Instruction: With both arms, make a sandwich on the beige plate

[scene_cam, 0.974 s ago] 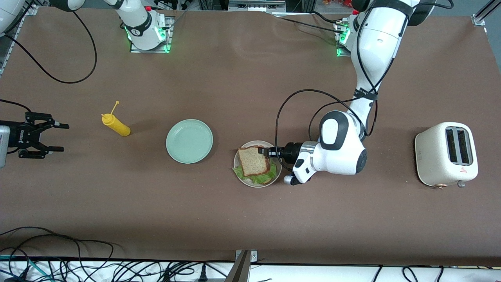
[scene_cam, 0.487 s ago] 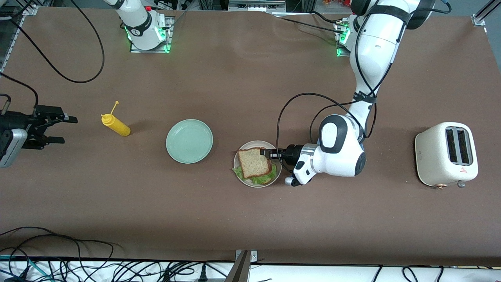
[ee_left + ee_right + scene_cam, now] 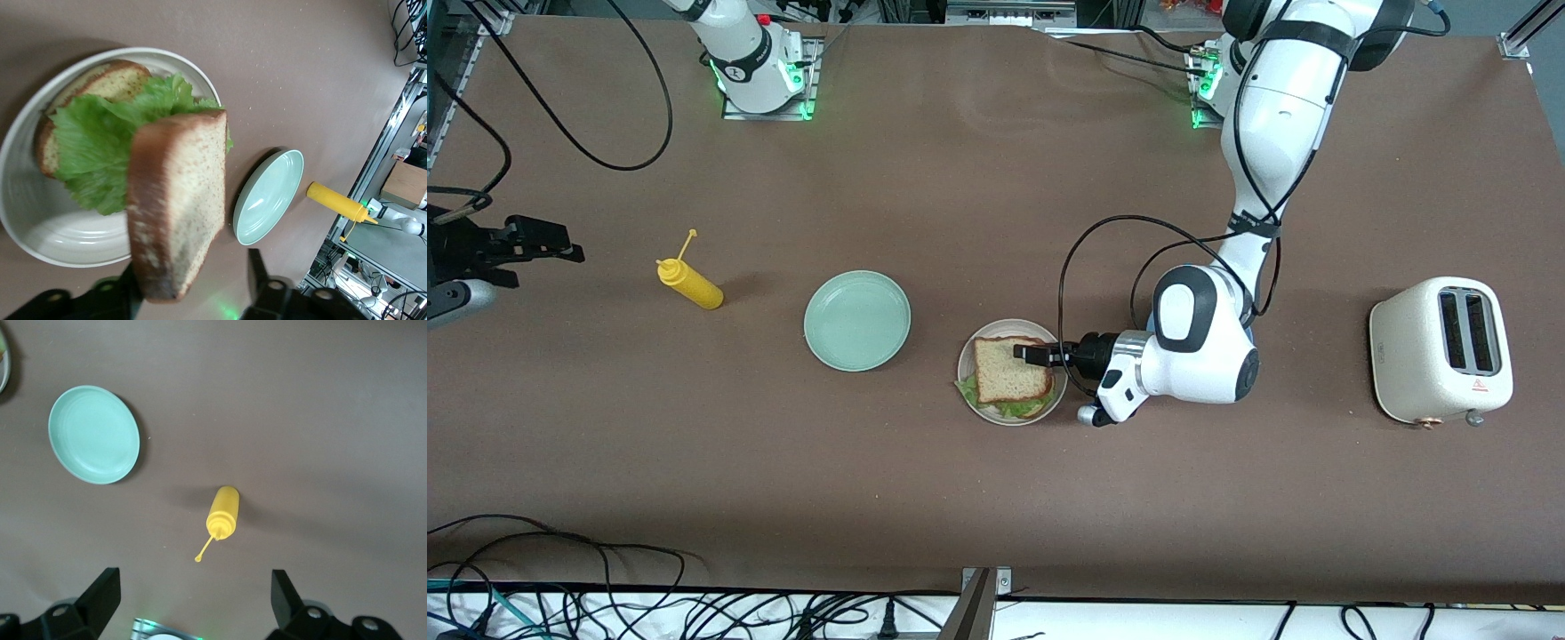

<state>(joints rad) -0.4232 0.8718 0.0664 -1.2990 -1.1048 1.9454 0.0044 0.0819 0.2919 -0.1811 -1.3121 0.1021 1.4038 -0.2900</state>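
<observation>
At frame centre, the left gripper (image 3: 1024, 353) stands released around the sandwich (image 3: 1011, 372)'s top slice on the plate (image 3: 967, 388); the right gripper (image 3: 543, 241) waits open.

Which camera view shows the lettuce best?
The left wrist view: the lettuce fills it, lying between the bread slices. The front view shows only green edges under the top slice. The right wrist view shows only a sliver of it.

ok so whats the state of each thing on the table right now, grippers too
top bread slice: on the lettuce, between the open fingers
lettuce: on the bottom slice
bottom bread slice: flat on the beige plate
beige plate: holds the sandwich
mint-green plate: empty
mustard bottle: standing upright
toaster: slots empty
left gripper: open, over the sandwich
right gripper: open, waiting at the right arm's end
</observation>
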